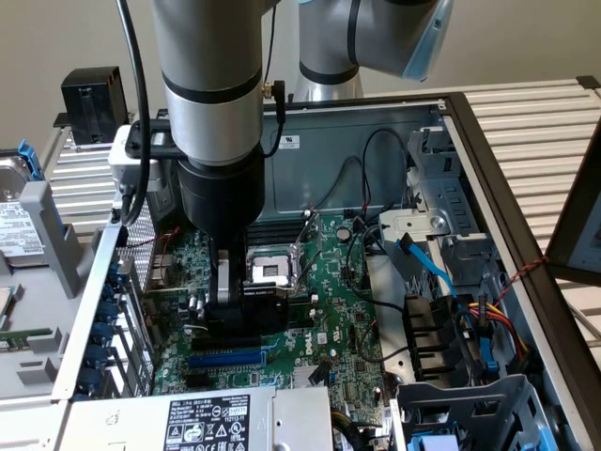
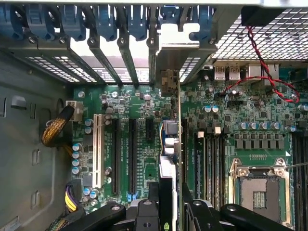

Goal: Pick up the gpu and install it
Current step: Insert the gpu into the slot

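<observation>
The gpu (image 1: 266,305) is being gripped edge-on by the gripper (image 2: 169,199), whose jaws are being kept partly closed on it. It is being held over the motherboard (image 1: 338,310) near its slot edge. "DELL" is being shown on the power supply label (image 1: 202,420).

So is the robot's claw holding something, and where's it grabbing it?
Yes. The gripper holds the gpu, pinched from both sides at the card's upper edge, over the motherboard.
</observation>
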Controlling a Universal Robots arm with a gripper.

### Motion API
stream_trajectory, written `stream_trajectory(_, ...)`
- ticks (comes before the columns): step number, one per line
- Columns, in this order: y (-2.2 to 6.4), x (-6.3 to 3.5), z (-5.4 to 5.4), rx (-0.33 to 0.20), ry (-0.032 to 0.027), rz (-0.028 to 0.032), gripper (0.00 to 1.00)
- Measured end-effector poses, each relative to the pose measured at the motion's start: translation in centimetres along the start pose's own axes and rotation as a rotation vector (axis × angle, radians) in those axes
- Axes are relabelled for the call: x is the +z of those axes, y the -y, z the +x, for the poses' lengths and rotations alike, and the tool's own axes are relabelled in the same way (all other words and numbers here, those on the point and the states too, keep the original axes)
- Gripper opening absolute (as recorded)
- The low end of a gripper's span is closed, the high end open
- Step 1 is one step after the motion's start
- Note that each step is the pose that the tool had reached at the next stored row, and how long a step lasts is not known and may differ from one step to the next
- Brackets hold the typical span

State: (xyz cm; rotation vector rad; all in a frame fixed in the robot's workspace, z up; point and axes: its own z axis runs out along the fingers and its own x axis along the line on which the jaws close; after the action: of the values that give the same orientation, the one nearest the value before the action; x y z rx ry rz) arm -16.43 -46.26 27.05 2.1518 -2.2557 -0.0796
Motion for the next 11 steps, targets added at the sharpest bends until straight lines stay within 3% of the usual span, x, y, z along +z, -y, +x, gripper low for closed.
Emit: stream_trajectory(11, 0.0, 0.02, -0.05, 0.0, 0.0003, 0.0002, 0.27)
